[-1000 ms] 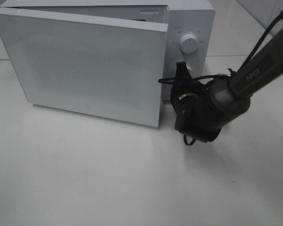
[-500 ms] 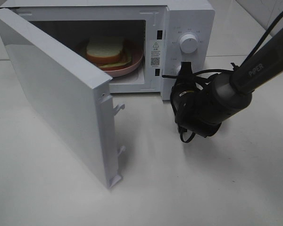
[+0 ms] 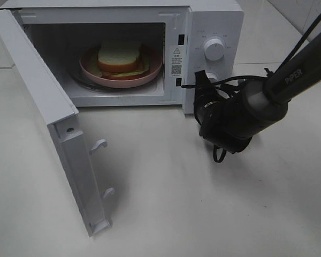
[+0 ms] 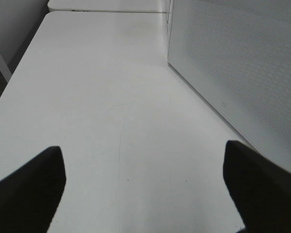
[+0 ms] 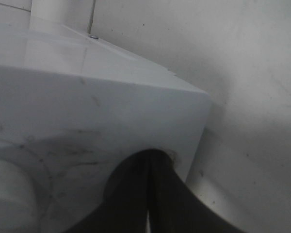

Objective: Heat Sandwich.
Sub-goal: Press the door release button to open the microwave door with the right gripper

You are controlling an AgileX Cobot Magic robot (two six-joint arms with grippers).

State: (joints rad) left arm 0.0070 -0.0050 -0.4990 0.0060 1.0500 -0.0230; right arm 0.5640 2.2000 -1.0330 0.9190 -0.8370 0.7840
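Lying flat on the pink plate [image 3: 88, 68]: sandwich [image 3: 120, 58], bread face up.

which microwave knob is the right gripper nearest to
The lower knob, partly hidden behind the shut right gripper; the upper knob sits above it in full view, farther away.
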